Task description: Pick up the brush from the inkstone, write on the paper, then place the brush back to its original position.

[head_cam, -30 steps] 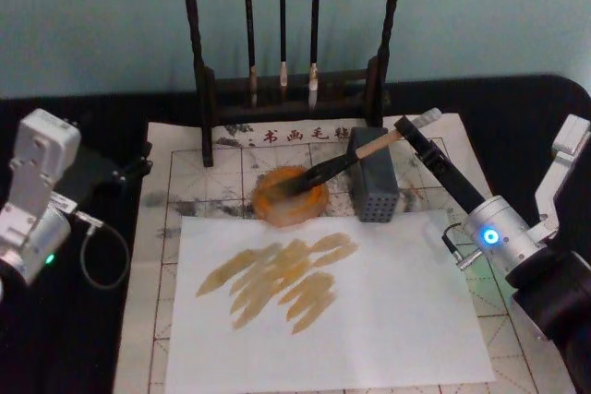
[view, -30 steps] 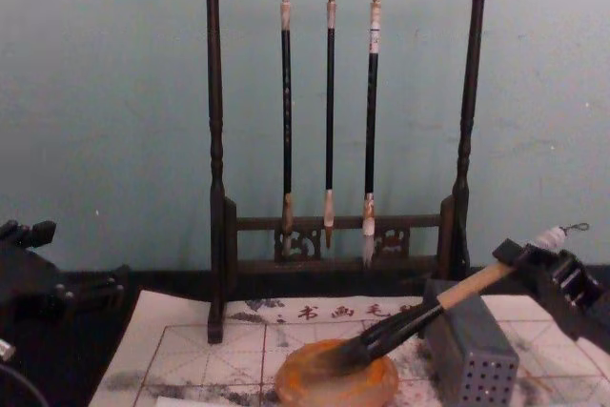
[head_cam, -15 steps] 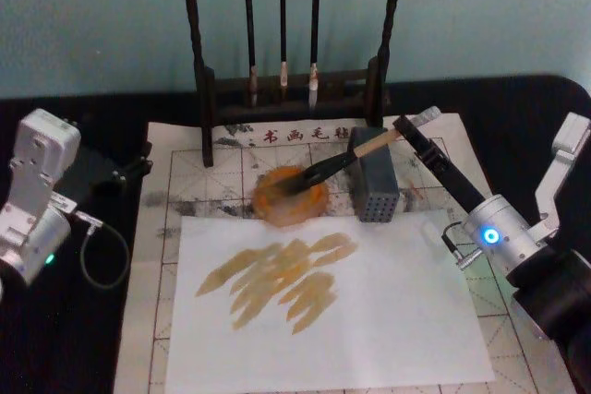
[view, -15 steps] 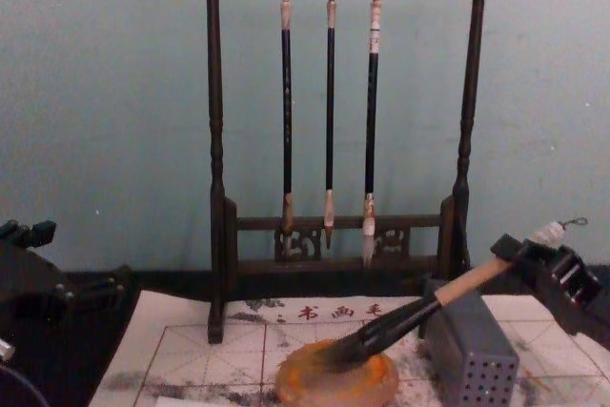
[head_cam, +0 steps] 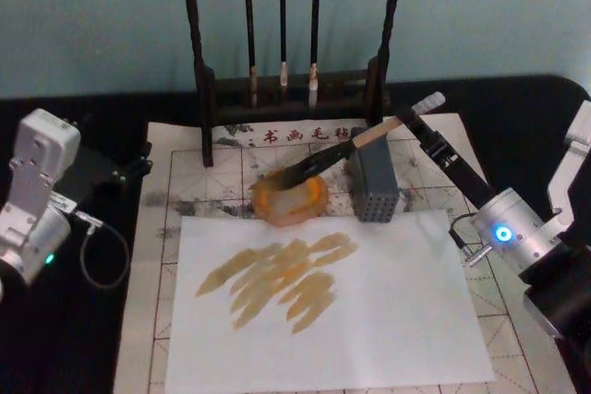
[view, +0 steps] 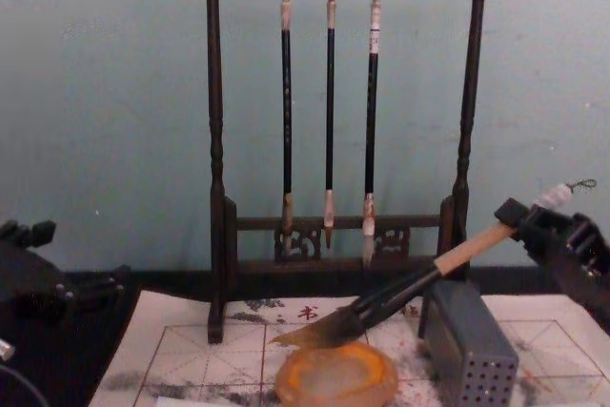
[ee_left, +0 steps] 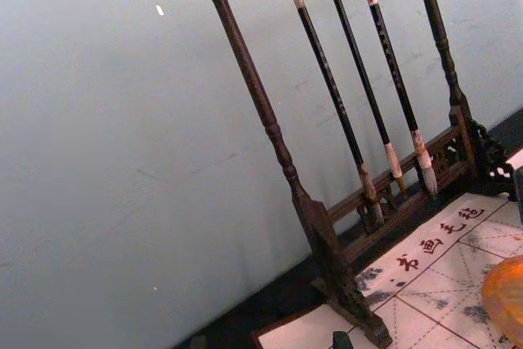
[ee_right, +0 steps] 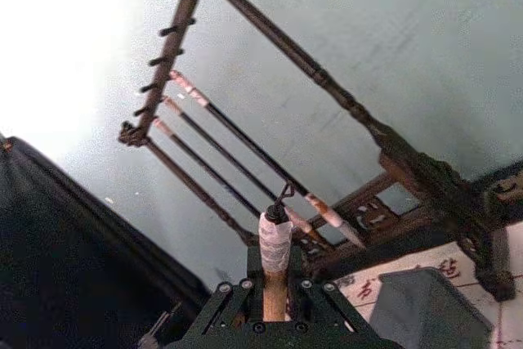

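The brush (head_cam: 325,158) hangs tilted, its dark bristles just above the far rim of the round orange-brown inkstone (head_cam: 290,201) and clear of it. My right gripper (head_cam: 407,120) is shut on the brush's light wooden handle near the white-wrapped end. From the chest the brush (view: 400,295) slopes up to the right gripper (view: 527,226), with the inkstone (view: 335,376) below the tip. The right wrist view looks along the brush (ee_right: 274,244). The gridded paper (head_cam: 192,186) lies under a plain white sheet (head_cam: 388,311) with tan strokes. My left gripper (head_cam: 115,171) rests at the left.
A grey perforated block (head_cam: 372,182) stands right of the inkstone, directly under the brush handle. A dark wooden rack (head_cam: 288,94) with three thin hanging brushes stands behind, against the teal wall. Black cloth surrounds the paper.
My right gripper has risen and pulled back slightly, lifting the brush. Its bristles have left the inkstone's centre and now hang above its far rim. The left arm has not moved.
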